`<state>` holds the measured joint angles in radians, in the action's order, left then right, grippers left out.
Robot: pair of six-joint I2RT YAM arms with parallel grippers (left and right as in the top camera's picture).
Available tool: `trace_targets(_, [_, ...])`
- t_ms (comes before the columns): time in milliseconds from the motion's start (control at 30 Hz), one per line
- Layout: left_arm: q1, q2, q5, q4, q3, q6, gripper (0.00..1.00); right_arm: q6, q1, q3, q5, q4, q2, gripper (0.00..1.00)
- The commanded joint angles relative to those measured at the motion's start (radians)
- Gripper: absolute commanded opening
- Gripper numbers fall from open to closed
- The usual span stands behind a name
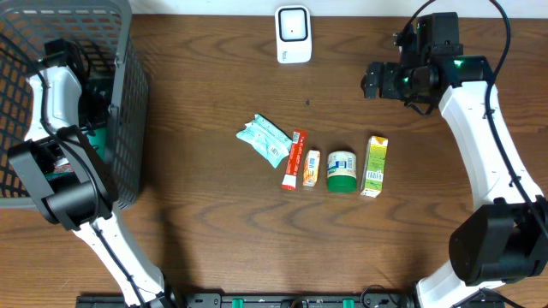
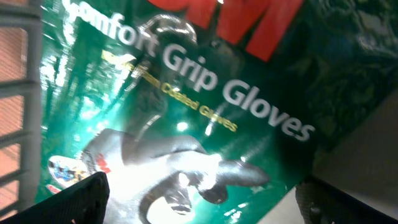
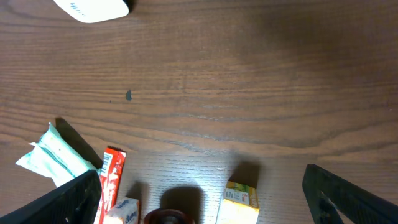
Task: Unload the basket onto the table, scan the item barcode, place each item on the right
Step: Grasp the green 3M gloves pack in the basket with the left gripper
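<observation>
1. While the left gripper (image 2: 208, 202) hangs inside the basket (image 1: 128, 103), its jaws stand wide. One dark finger (image 2: 81, 199) shows at each lower corner of the left wrist view, and nothing is clamped between them.
2. Directly under those jaws lies a green gloves pack (image 2: 186, 124), printed "Comfort Grip Gloves". I cannot tell whether the fingers touch it or hover just above it.
3. The right gripper (image 3: 202, 196) is also spread wide and empty. It hovers over bare table (image 1: 205, 85) to the right of the scanner and beyond the row of goods.
4. The white scanner (image 1: 293, 34) sits at the far middle of the table with nothing in front of it.
5. Well apart from it, five items lie in a row at the table's centre:
   - a pale teal pouch (image 1: 265, 139)
   - a red tube box (image 1: 294, 159)
   - a small orange box (image 1: 312, 168)
   - a green-lidded jar (image 1: 342, 170)
   - a yellow-green carton (image 1: 374, 166)
6. As I judge it, no scan is under way, since no item is lifted and no barcode faces the scanner.
7. The gloves pack in the basket may be an item already dealt with or the next one to pick. The pictures do not settle which.
8. The five on the table look untouched, so most of the work seems to lie ahead: grasp one, carry it to the scanner and turn its barcode toward the window.
</observation>
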<state>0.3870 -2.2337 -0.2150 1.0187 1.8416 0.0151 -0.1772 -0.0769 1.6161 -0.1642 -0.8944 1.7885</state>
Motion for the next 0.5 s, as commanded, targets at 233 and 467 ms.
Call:
trace_targets(233, [0.005,0.03,0.038,-0.103,-0.143,-0.025,0.9,-0.009,0.003,0.005,-0.005,0.0,-0.016,0.99])
trace_targets(467, [0.043,0.03,0.038,-0.253,-0.236,-0.067,0.56,-0.009,0.003,0.005,-0.005,0.0,-0.016,0.99])
